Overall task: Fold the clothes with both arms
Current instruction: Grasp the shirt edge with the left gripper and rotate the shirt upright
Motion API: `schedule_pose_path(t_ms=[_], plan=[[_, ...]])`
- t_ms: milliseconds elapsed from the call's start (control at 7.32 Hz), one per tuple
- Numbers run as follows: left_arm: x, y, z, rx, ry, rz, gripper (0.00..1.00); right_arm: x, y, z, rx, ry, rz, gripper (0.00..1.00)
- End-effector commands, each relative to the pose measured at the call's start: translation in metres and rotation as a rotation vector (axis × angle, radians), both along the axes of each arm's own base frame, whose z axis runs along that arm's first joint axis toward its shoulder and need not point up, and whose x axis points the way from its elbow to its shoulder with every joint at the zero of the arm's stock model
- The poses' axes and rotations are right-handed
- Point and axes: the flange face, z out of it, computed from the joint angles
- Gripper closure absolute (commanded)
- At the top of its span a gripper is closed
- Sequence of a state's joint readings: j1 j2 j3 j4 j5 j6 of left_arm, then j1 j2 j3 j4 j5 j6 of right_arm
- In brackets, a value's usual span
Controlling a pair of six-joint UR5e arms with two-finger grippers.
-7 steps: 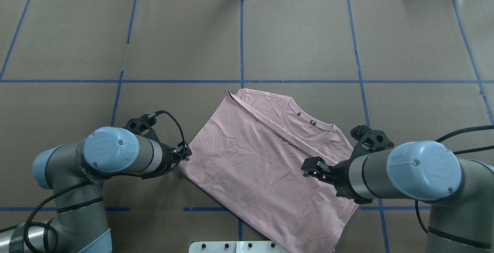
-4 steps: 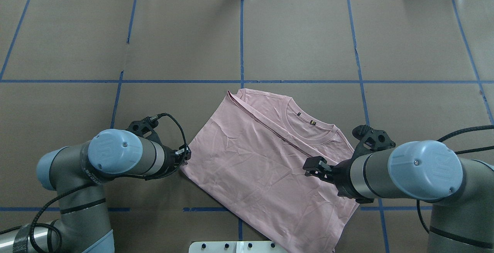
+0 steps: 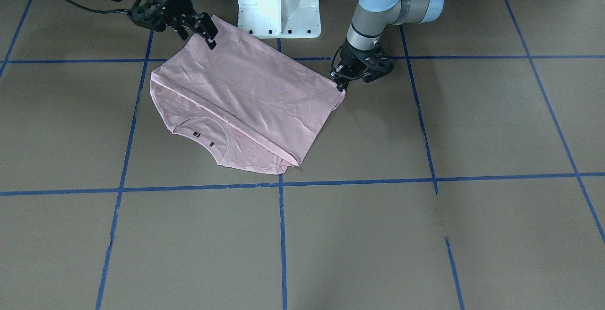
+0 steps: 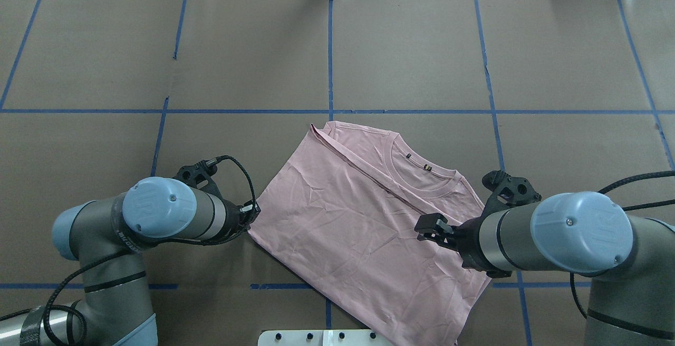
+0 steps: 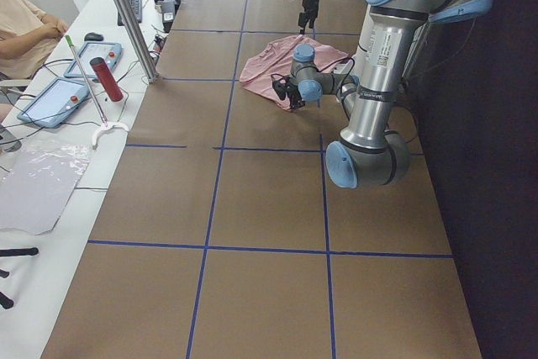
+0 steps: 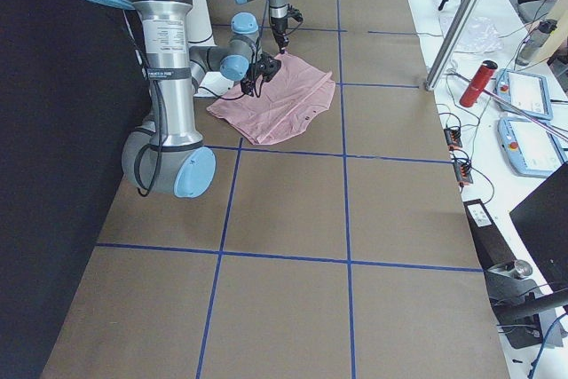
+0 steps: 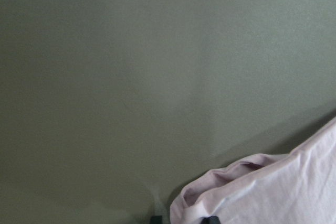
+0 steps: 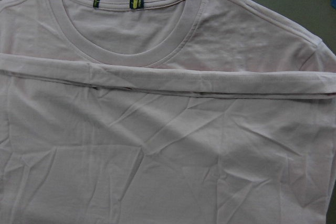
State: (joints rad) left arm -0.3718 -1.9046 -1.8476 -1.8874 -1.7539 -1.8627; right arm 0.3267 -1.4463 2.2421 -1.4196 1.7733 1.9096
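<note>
Over the last second, slid the left arm (image 4: 174, 217) slightly toward the T-shirt (image 4: 343, 219); barely stirred on the right.

Overhead: shows the pale pink shirt folded and lying askew on the desk (image 4: 237, 61), one corner right at the left end effector (image 4: 252, 214) and the opposite edge under the right end effector (image 4: 428, 229).

Front-facing: clenched on that corner at the left, fingers drawn together; spread apart at the right, hanging over the fabric, touching or not impossible to tell.

Left wrist: catches a bunched pink fold between two dark fingertips (image 7: 212, 219) at the bottom edge.

Right wrist: looks straight down on the ribbed collar (image 8: 121, 61) with two small tags, a folded band of cloth crossing just below.
</note>
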Motion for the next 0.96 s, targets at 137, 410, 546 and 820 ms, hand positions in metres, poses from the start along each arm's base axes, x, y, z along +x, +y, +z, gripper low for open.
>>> schedule_pose_path(t_ms=[137,410,546,820], plan=[[-0.027,-0.039,0.002,0.054,-0.015,-0.036,1.00,0.002,0.000,-0.003,-0.004,-0.009,0.006,0.00],[-0.036,-0.108,-0.010,0.167,-0.048,-0.114,1.00,0.003,-0.001,-0.005,-0.003,-0.012,0.008,0.00],[-0.028,-0.180,-0.017,0.186,-0.089,-0.167,1.00,0.004,-0.002,-0.005,-0.003,-0.012,0.011,0.00],[-0.030,-0.275,-0.004,0.254,0.001,-0.283,1.00,0.009,-0.005,-0.007,0.000,-0.019,0.021,0.00]])
